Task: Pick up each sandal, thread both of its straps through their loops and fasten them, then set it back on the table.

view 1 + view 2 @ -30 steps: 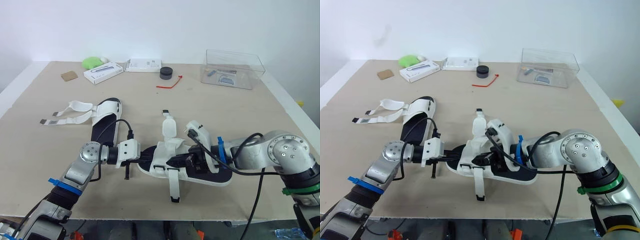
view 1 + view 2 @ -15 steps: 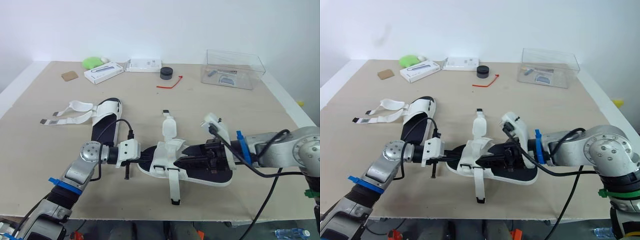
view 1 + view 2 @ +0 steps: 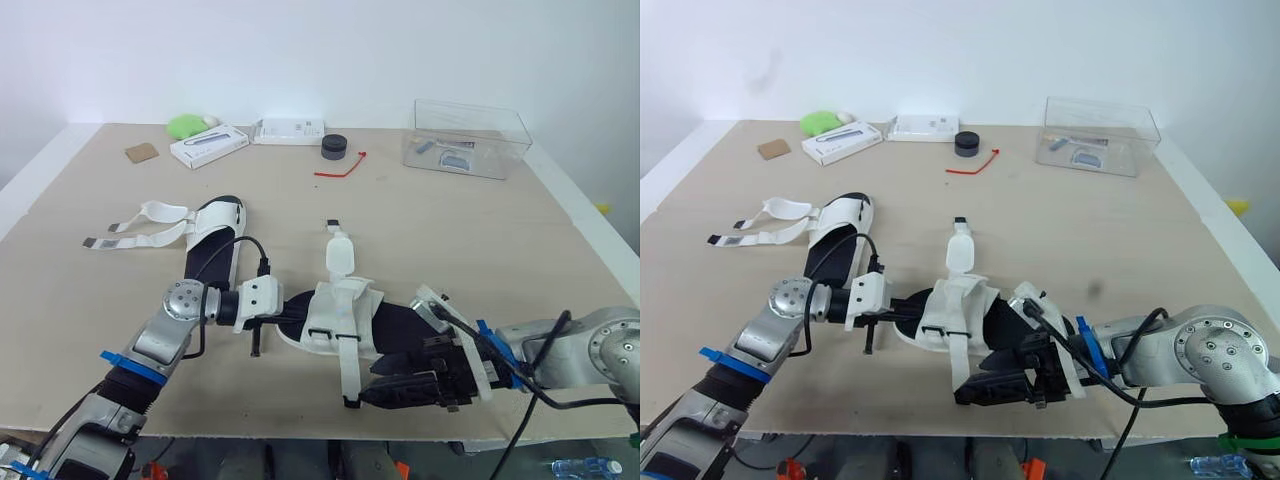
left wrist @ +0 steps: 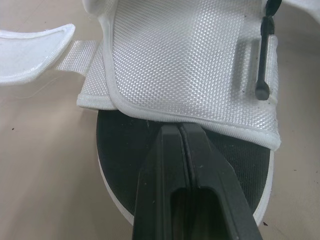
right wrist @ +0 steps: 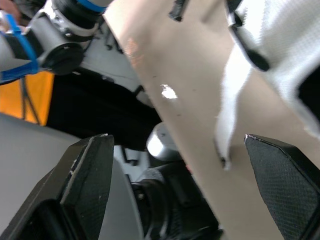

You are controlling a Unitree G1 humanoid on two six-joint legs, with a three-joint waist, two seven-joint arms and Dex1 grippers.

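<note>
Touching sandal [image 3: 345, 305]: left gripper [image 4: 179, 127], fingers pressed together, tips on the insole [image 4: 125, 150] under the flap [image 4: 185, 65].
Right gripper [image 3: 372, 392]: fingers spread wide, beside the loose strap [image 3: 347, 375] end.
Sandal place: between both grippers, on the table [image 3: 250, 410].

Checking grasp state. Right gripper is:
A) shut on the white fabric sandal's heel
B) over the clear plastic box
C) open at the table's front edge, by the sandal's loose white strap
C: the right gripper has its fingers wide apart beside the loose white strap at the beige table front edge, holding nothing.
</note>
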